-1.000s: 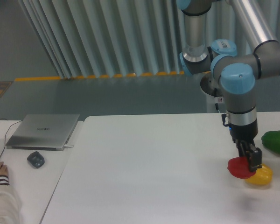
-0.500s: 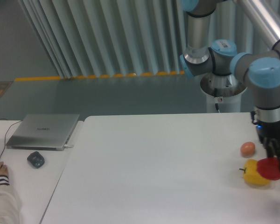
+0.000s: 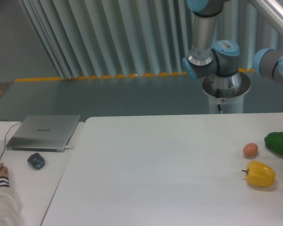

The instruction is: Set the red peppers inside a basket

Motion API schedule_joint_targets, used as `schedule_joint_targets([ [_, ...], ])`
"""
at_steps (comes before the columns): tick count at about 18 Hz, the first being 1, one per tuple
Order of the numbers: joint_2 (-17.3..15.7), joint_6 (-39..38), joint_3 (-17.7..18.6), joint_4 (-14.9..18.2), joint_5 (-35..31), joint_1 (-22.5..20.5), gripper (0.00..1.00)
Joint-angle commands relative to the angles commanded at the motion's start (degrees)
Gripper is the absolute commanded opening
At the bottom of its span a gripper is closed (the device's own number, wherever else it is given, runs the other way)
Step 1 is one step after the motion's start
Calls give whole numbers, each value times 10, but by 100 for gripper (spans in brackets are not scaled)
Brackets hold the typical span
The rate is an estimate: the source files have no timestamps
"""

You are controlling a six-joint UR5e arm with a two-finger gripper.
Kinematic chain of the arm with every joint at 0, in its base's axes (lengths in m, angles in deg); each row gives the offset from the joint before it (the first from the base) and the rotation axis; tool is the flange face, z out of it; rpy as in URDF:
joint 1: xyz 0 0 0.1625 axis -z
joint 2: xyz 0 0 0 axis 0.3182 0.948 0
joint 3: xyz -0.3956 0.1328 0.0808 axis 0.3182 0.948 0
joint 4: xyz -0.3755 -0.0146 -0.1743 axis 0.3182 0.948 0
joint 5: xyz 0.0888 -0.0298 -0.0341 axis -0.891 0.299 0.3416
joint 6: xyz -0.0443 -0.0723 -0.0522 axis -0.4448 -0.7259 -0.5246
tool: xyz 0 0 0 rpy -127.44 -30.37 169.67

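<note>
You'll find neither the red pepper nor the gripper in this view; only the arm's grey tubes and blue-capped joints (image 3: 217, 52) show, running off the right edge, so you cannot tell whether the jaws are clenched or released. Take the glossy, lobed yellow pepper (image 3: 260, 173) as your landmark on the smooth white table (image 3: 151, 169): it lies on its side with its short dark stem pointing left. Just up and left of it sits a small round orange-pink fruit (image 3: 250, 150), apart from it. Up and right of it lies a shiny green pepper (image 3: 278, 143), near the frame edge. Far left of it you see a closed silver laptop (image 3: 43, 132) and a dark rounded mouse (image 3: 36, 161).
</note>
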Motion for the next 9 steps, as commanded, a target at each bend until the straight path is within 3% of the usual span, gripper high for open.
schedule_joint_targets([
  [7, 11, -7, -17, -33, 10, -36, 50],
  [9, 28, -6, -32, -60, 28, -37, 50],
])
